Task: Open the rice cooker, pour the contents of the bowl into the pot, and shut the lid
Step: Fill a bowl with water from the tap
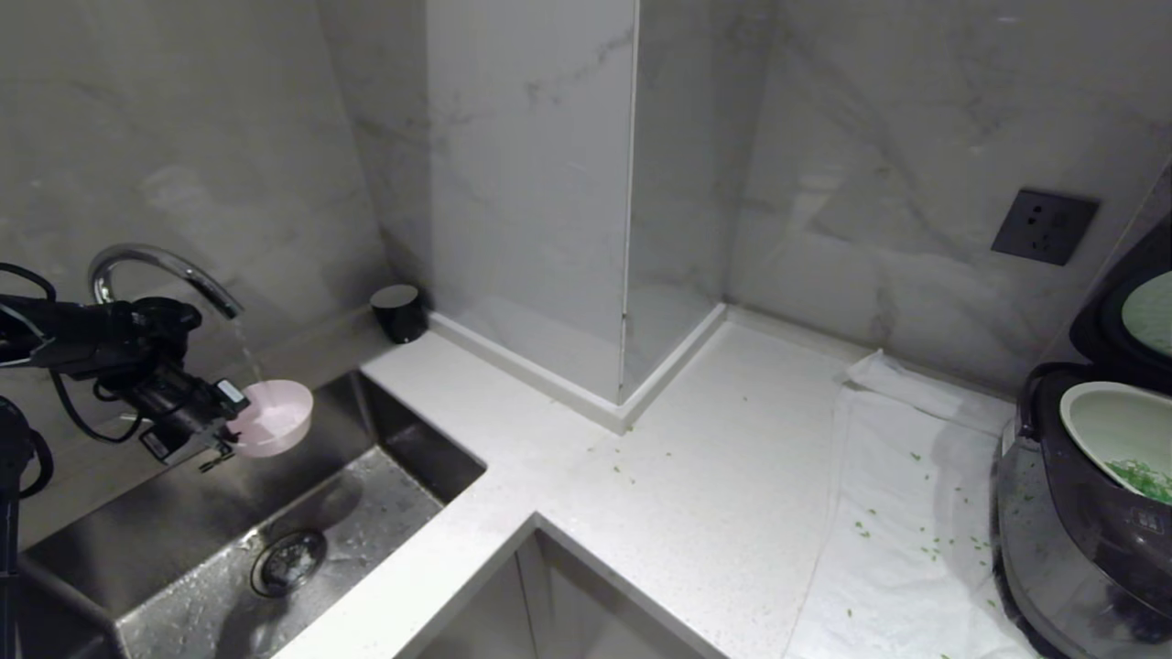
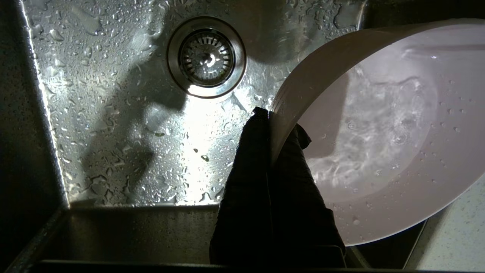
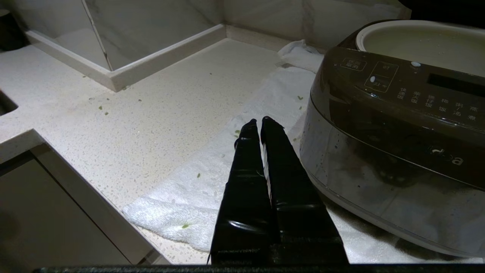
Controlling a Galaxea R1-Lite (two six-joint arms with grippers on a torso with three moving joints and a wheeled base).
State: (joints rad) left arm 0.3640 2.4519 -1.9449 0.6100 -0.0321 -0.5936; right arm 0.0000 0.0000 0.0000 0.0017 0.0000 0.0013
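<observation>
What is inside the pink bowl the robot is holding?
Water swirls inside the bowl, falling from the tap. No green bits show. The left gripper covers a little of the rim.

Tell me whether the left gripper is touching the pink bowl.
Touching. The left wrist view shows the left gripper with its jaws clamped on the rim of the bowl, held over the sink.

Black left arm (image 1: pixel 101 343) trailing looped black cables; both end effectors carry long glossy black fingers (image 3: pixel 278 178).
</observation>
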